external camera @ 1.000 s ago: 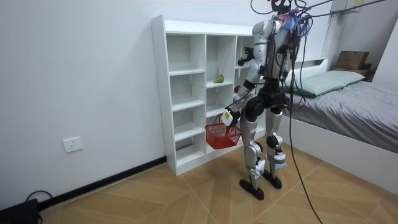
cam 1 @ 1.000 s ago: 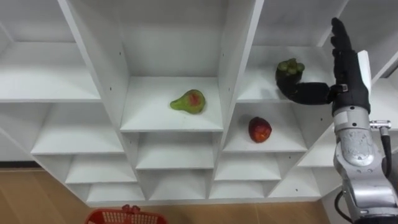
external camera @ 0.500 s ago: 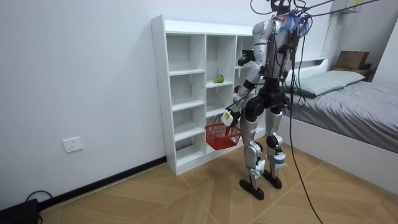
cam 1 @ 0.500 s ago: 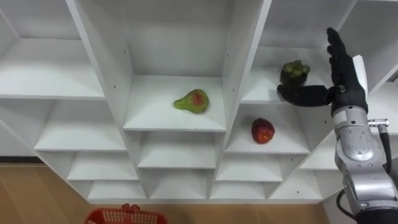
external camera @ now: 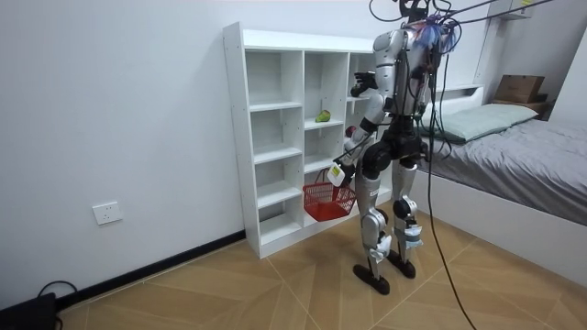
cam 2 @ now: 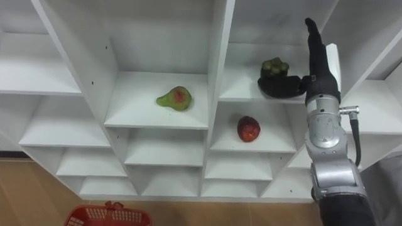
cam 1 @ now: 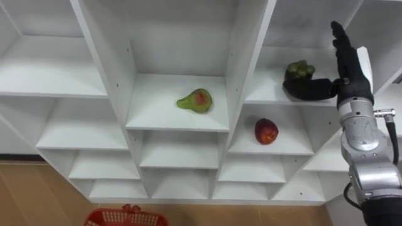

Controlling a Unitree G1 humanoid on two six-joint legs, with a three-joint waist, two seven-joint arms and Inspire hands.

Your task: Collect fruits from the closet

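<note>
place: home bedroom | bed (external camera: 527,151) with grey cover and pillow (external camera: 479,117) at the room view's right | white cubby closet (external camera: 275,137) against a plain white wall | herringbone wood floor (external camera: 266,293) | wall socket (external camera: 107,213) low down | cardboard box (external camera: 519,88) behind the bed

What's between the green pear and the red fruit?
The left eye view shows a white upright divider between the pear and the lower red fruit.

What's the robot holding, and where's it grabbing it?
Nothing is gripped by the right hand: it is open, fingers straight, thumb at the foot of the dark mangosteen. The red basket hangs at its left hand; that hold cannot be told.
</note>
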